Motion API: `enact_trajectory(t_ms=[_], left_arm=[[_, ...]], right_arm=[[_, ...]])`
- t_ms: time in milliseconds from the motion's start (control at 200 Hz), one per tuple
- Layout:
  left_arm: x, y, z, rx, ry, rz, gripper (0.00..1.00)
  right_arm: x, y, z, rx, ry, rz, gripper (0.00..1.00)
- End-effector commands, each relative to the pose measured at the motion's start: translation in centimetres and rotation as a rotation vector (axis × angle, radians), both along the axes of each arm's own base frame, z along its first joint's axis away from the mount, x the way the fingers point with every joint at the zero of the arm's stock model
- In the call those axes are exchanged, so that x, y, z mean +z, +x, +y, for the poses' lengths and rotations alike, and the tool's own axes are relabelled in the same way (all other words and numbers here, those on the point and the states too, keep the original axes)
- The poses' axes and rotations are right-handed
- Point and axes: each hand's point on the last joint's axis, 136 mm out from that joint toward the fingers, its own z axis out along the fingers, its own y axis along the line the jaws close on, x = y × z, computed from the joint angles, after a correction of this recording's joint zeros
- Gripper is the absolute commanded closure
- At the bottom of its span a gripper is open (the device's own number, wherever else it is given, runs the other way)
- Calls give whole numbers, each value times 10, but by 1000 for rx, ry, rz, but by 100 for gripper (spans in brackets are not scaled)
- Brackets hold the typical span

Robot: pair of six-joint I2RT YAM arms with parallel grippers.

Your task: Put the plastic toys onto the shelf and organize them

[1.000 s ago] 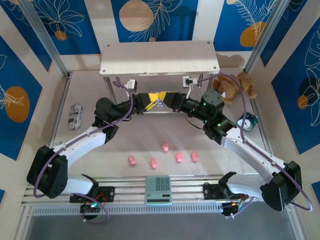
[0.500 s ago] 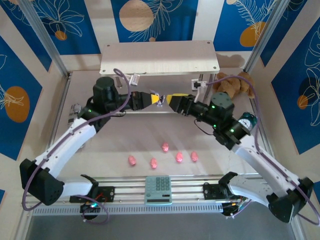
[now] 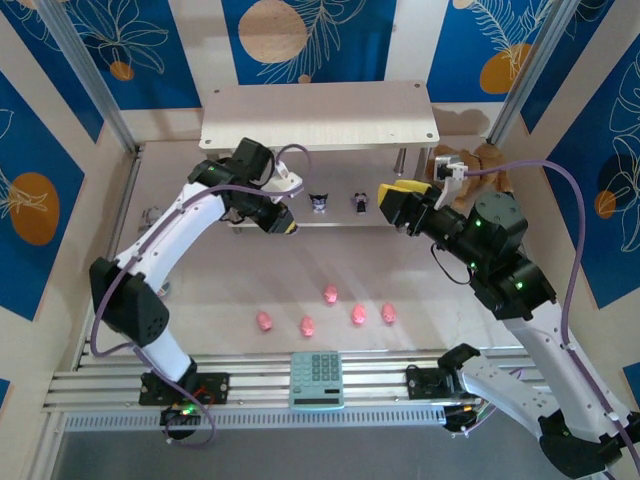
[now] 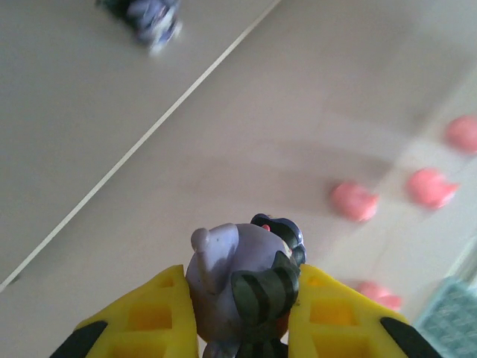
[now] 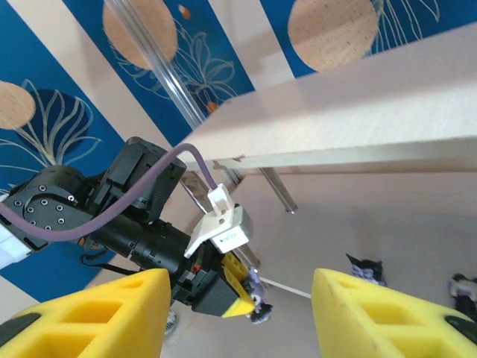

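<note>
Within left tool [image 4: 244, 309], dark figurine's [image 4: 237, 272] base is hidden; far figurine [image 4: 150, 16] blurred.

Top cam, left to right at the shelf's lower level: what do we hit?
left hand, gripping the held dark figurine → first standing figurine → second standing figurine → right hand, open → brown plush bear

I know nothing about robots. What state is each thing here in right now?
Left gripper, yellow-fingered: shut on a dark purple-black plastic figurine.
Right gripper, yellow-fingered: open, holding nothing.
Two other dark figurines: set on the lower level of the pale wood-grain shelf.
Five tiny pink plastic pigs: loose on the table, not yet shelved.
</note>
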Motion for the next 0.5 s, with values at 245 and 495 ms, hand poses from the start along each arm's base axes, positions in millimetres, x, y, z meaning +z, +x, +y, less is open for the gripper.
enact_trajectory(t_ms=[245, 495], left_arm=[[-33, 47, 30, -9, 273, -179, 83], [-59, 72, 25, -40, 277, -346, 83]], right_arm=[[-5, 8, -12, -49, -27, 3, 46], [-11, 13, -17, -69, -17, 25, 45]])
